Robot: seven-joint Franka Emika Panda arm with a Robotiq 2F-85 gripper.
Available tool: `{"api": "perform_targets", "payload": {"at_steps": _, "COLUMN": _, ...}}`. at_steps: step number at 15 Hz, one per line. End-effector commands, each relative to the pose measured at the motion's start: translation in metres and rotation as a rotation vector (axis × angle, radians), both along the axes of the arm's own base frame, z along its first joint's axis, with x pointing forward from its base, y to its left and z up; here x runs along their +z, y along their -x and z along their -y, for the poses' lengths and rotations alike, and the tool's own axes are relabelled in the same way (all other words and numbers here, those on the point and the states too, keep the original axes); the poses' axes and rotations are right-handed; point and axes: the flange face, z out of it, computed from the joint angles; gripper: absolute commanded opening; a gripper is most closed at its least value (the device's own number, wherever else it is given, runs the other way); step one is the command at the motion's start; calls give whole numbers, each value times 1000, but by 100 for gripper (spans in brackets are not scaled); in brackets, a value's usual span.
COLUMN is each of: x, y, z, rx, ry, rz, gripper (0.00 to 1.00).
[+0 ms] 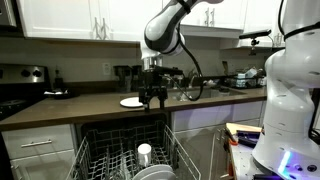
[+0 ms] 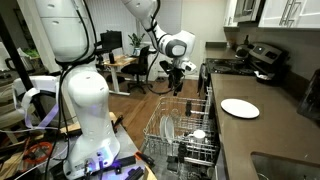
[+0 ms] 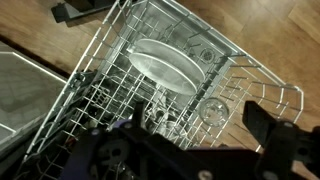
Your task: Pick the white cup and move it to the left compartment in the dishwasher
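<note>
The white cup (image 1: 145, 152) stands upright in the pulled-out dishwasher rack (image 1: 95, 158). It also shows in both other views (image 2: 198, 135) (image 3: 212, 111). My gripper (image 1: 152, 98) hangs well above the rack, open and empty, fingers pointing down. It also shows in an exterior view (image 2: 178, 86). In the wrist view the two dark fingers (image 3: 198, 119) frame the cup from above, which lies between them in the rack.
Large plates (image 3: 165, 65) stand in the rack beside the cup. A white plate (image 1: 131, 102) lies on the dark counter (image 2: 262, 135). A stove (image 2: 262, 60) stands at the counter's end. My own white base (image 2: 85, 95) stands close by.
</note>
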Motion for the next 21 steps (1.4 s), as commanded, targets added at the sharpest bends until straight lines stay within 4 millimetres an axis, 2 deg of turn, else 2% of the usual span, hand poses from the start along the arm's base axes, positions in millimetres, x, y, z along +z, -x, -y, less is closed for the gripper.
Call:
{"api": "perform_targets", "payload": {"at_steps": 1, "x": -41, "y": -13, "z": 4, "rx": -148, "ry": 84, "rz": -48, "gripper": 100}}
{"api": "perform_targets", "payload": {"at_steps": 4, "x": -69, "y": -15, "z": 7, "rx": -217, "ry": 117, "rz": -127, "gripper": 100}}
{"api": "perform_targets", "payload": {"at_steps": 5, "x": -59, "y": -16, "z": 2, "rx": -114, "ry": 3, "rz": -81, "gripper": 100}}
{"api": "perform_targets", "payload": {"at_steps": 6, "x": -63, "y": -8, "z": 4, "rx": -165, "ry": 79, "rz": -109, "gripper": 100}}
{"api": "perform_targets", "payload": {"at_steps": 9, "x": -62, "y": -14, "z": 0, "rx": -129, "ry": 30, "rz": -96, "gripper": 100}}
{"api": "perform_targets", "payload": {"at_steps": 12, "x": -73, "y": -20, "z": 6, "rx": -281, "ry": 142, "rz": -76, "gripper": 100}}
{"api": "perform_targets", "payload": {"at_steps": 16, "x": -118, "y": -36, "z": 14, "rx": -451, "ry": 259, "rz": -54, "gripper": 100}}
{"api": "perform_targets", "payload": {"at_steps": 21, "x": -184, "y": -56, "z": 16, "rx": -639, "ry": 297, "rz": -47, "gripper": 100}}
